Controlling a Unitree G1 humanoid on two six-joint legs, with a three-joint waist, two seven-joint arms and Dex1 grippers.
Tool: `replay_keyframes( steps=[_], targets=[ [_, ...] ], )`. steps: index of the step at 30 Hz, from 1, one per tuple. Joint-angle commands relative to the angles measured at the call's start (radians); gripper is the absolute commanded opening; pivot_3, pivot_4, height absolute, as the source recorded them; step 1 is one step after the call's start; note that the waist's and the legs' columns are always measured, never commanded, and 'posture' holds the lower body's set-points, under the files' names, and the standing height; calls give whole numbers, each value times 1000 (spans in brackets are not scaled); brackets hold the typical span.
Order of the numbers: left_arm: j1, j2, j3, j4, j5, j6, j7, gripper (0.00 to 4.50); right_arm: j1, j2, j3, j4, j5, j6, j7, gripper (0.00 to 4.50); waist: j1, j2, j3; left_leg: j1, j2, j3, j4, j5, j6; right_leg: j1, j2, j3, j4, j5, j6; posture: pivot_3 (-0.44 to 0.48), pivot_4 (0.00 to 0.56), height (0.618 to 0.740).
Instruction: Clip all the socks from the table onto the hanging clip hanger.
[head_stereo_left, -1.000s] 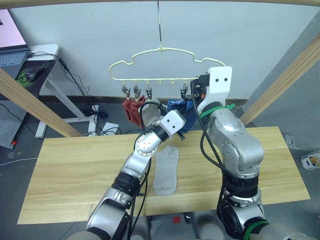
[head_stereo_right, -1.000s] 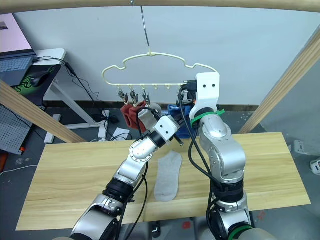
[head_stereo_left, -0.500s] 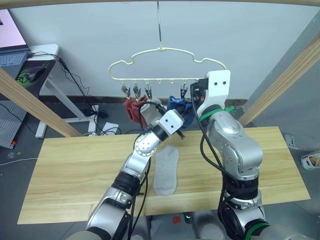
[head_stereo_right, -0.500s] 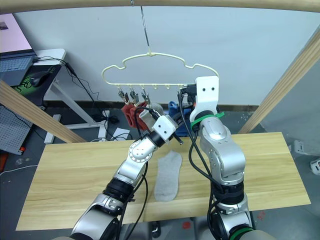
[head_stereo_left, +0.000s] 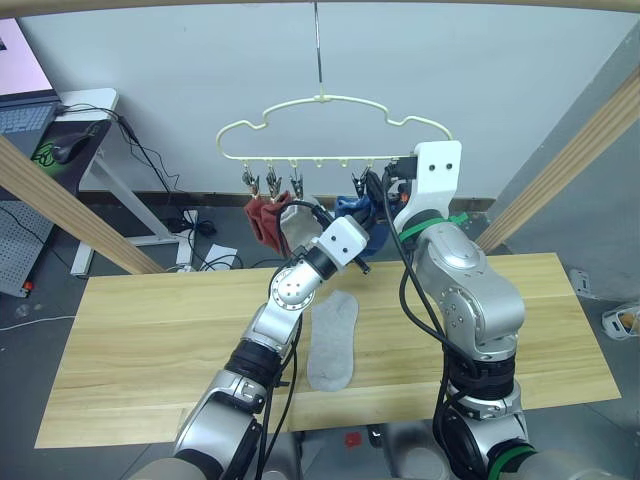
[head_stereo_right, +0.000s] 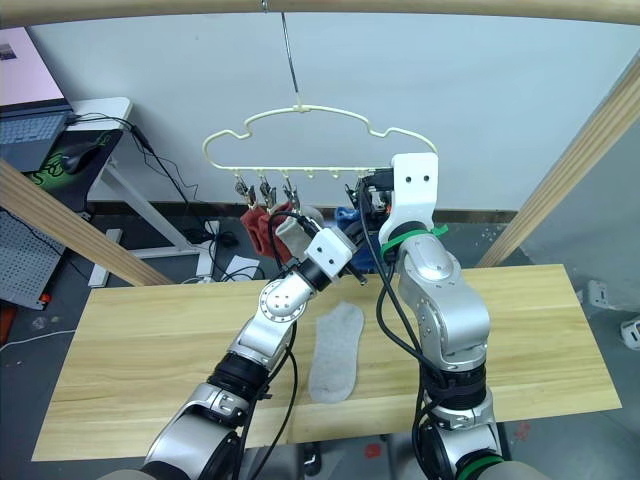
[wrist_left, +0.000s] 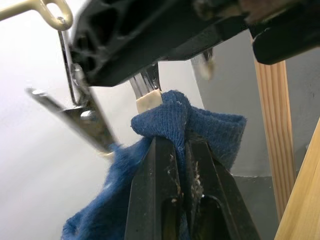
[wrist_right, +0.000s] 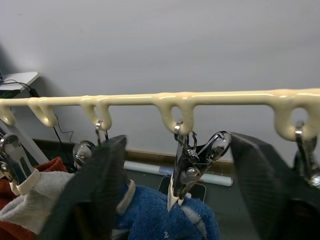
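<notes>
My head stereo pair looks forward and down from above: table (head_stereo_left: 150, 340), both arms and clip hanger (head_stereo_left: 330, 130) shared in both eyes, slightly offset. Left wrist cam looks along its fingers (wrist_left: 155, 190), very close on a blue sock (wrist_left: 200, 125) under a metal clip (wrist_left: 147, 95). Right wrist cam sits just below the hanger bar, close; both wrist cams share that blue sock and clips.

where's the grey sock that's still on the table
In the left eye view the grey sock lies flat near the middle of the table, between the two arms, below the clip hanger.
</notes>
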Motion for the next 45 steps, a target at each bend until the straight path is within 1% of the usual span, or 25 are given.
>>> replay_keyframes(
  steps=[1, 3, 6, 12, 15, 18, 19, 21, 22, 28, 34, 43, 45],
  targets=[
    [-8, -9, 2, -8, 5, -21, 7, 0, -3, 5, -11, -65, 14, -14, 3, 3353, 0, 0, 0, 0, 0, 0, 0, 0, 0, 0, 0, 0, 0, 0, 0, -202, 283, 738],
    [-8, -9, 2, -8, 7, -20, 8, 0, 0, 1, -17, -78, 22, -8, 12, 3353, 0, 0, 0, 0, 0, 0, 0, 0, 0, 0, 0, 0, 0, 0, 0, -202, 283, 738],
    [-8, -9, 2, -6, 11, -15, 10, 0, 35, -26, -28, -143, 60, 42, 57, 3353, 1, 0, 0, 0, 0, 0, 0, 0, 0, 0, 0, 0, 0, 0, 0, -202, 280, 738],
    [-8, -9, 1, 4, 5, -13, -3, 0, 114, -121, -43, -268, 140, 115, 150, 3353, 0, 0, 0, 0, 0, 0, 1, 0, 0, 0, 0, 0, 0, 0, 0, -212, 279, 738],
    [-2, -15, 4, -1, -18, 5, -21, 794, 131, -162, -40, -293, 156, 122, 169, 3379, 0, 0, 0, 0, -1, 0, 1, 0, 0, 1, 0, 0, 1, 0, 0, -216, 280, 738],
    [1, -18, 0, -13, -25, 12, -33, 1718, 147, -184, -43, -311, 176, 127, 182, 3379, -1, 0, 0, 1, -2, 0, 2, 0, 0, 0, 0, 0, 4, 0, 0, -216, 280, 738],
    [2, -17, -4, -18, -26, 18, -41, 1943, 153, -193, -43, -317, 183, 127, 190, 3379, -1, 0, 0, 1, -2, 0, 3, 0, 0, 0, 1, 0, 5, 0, 0, -216, 280, 738],
    [9, -13, -11, -33, -29, 24, -61, 2653, 164, -210, -41, -329, 193, 125, 200, 3379, 0, 0, 0, 1, -2, 0, 4, 0, 0, 0, 1, 0, 6, 0, 0, -215, 280, 738],
    [13, -11, -10, -41, -32, 28, -68, 2880, 169, -218, -40, -333, 197, 122, 205, 3379, -1, 0, 0, 1, -2, 0, 4, 0, 0, 0, 1, 0, 7, 0, 0, -213, 280, 738],
    [51, 5, 0, -101, -50, 70, -104, 2880, 196, -258, -32, -356, 212, 101, 219, 3379, -1, 0, 0, 1, -2, -1, 12, 0, 0, 1, 4, 0, 12, 0, 0, -215, 282, 738],
    [98, 47, 23, -193, -96, 139, -154, 2880, 229, -287, -27, -383, 215, 81, 231, 3379, -1, 0, 0, 3, -2, 0, 13, 0, 0, 2, 6, 1, 14, 0, 1, -216, 280, 738],
    [188, 137, 77, -365, -233, 315, -273, 2880, 259, -307, -38, -396, 209, 58, 235, 3379, -1, 0, 0, 3, -1, 0, 13, 0, 0, 2, 6, 2, 13, 0, 1, -217, 276, 738],
    [223, 172, 98, -423, -283, 375, -309, 2880, 263, -314, -40, -396, 207, 53, 233, 3379, -2, 0, 0, 3, -1, -1, 13, 0, 0, 2, 6, 1, 14, 0, 1, -217, 275, 738]
  ],
)
